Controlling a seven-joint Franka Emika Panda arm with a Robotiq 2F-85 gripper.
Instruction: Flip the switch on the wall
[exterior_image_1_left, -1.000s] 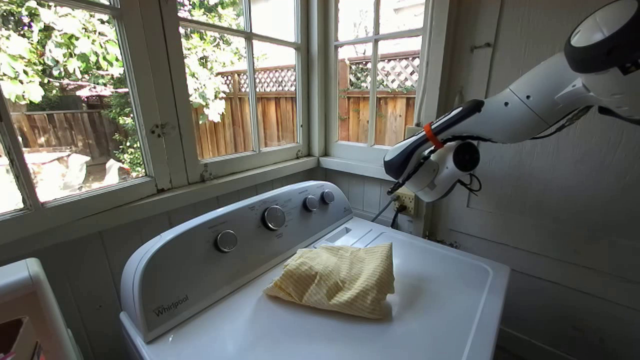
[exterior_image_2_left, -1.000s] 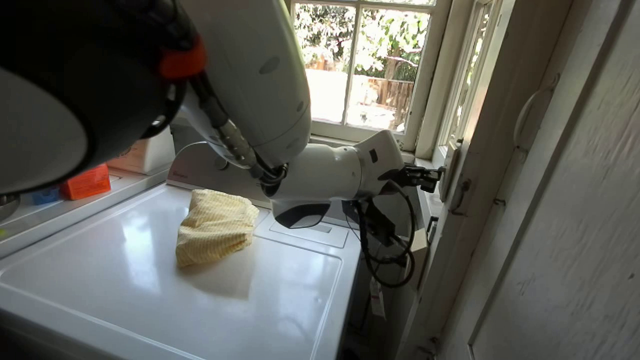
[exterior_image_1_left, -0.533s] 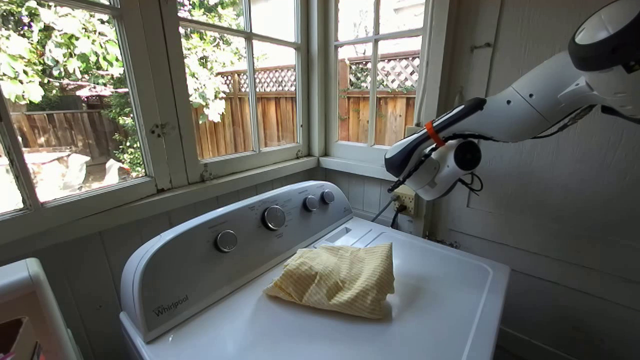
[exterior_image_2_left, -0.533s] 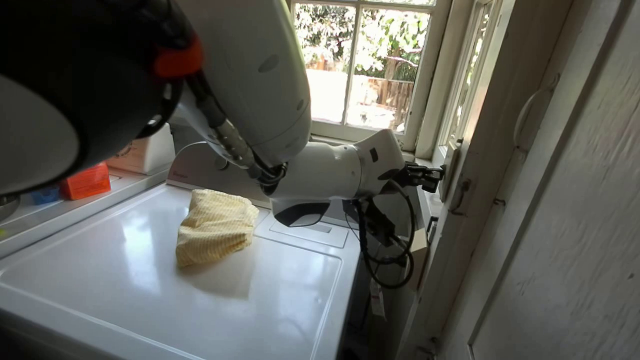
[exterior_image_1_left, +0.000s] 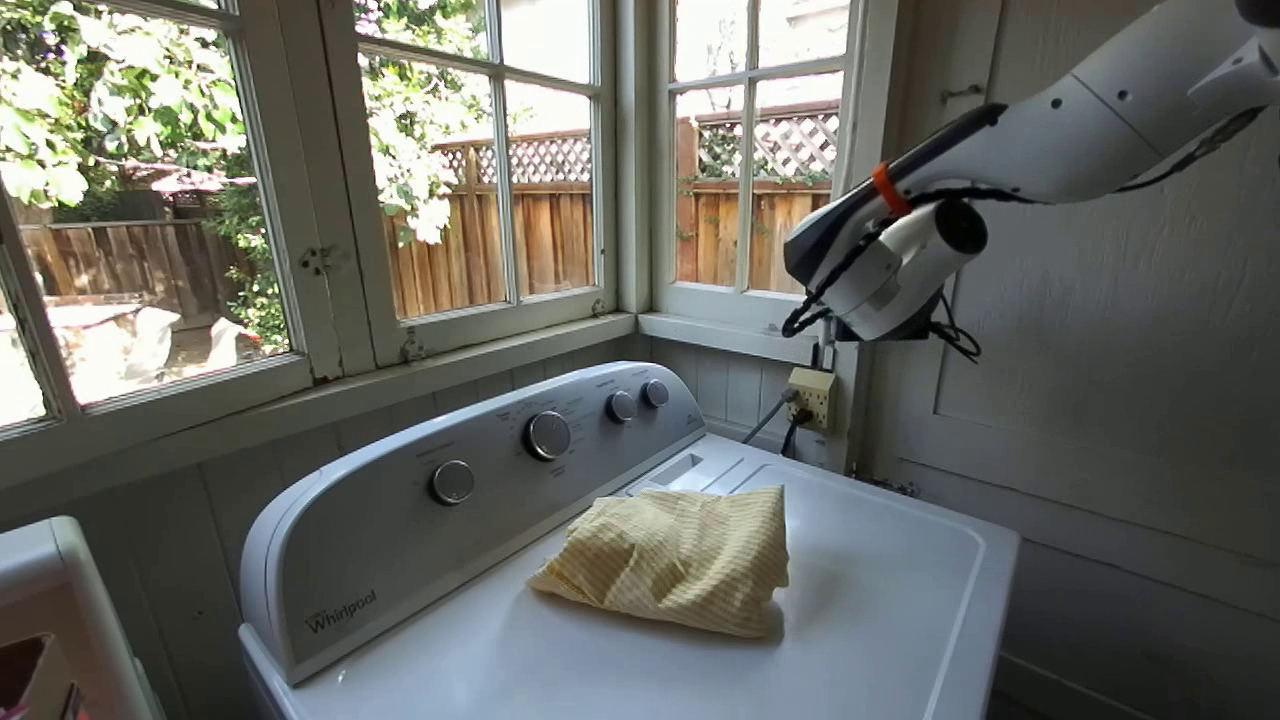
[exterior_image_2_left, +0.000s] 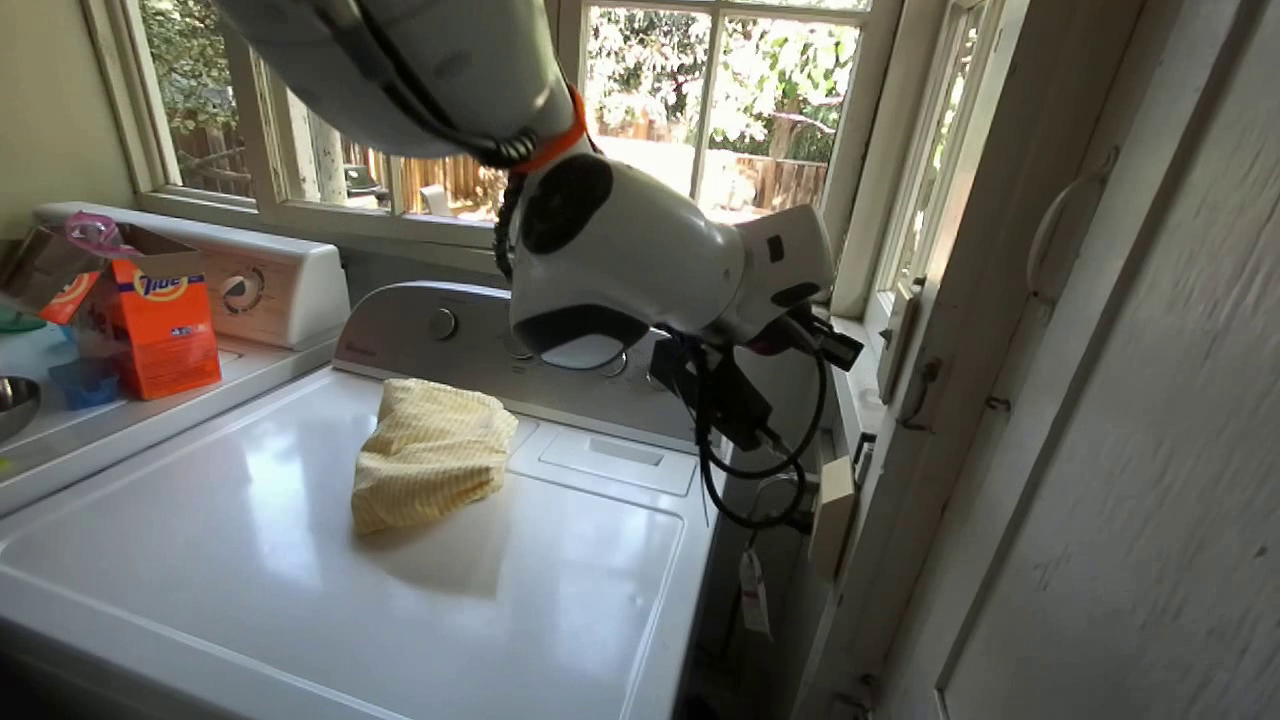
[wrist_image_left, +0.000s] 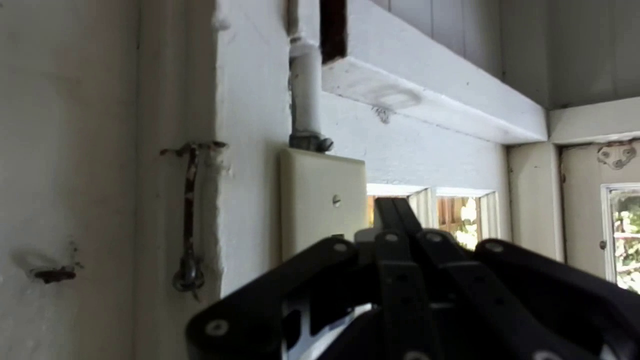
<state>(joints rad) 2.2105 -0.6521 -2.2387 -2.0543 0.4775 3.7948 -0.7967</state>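
switch (exterior_image_2_left: 898, 340): upright off-white plate on the wall (wrist_image_left: 250, 110); at 3 o'clock from the gripper (wrist_image_left: 392, 202) in an exterior view, at 9 o'clock in the wrist view, partly hidden there.
setting: cannot tell.
gripper: jaws pressed together, plain in the wrist view; slight gap between it and the switch in an exterior view.
arm (exterior_image_1_left: 1010, 150): slants down from 2 o'clock, orange band (exterior_image_1_left: 890, 190) near its end.
outlet (exterior_image_1_left: 812, 390): cords (exterior_image_1_left: 802, 417) plugged in, at 7 o'clock from the band.
cloth (exterior_image_1_left: 670, 560): yellow, striped, crumpled on the white surface (exterior_image_1_left: 890, 620).
knob panel (exterior_image_1_left: 490, 500): at 10 o'clock from the cloth.
tide box (exterior_image_2_left: 165, 340): orange, toward 9 o'clock.
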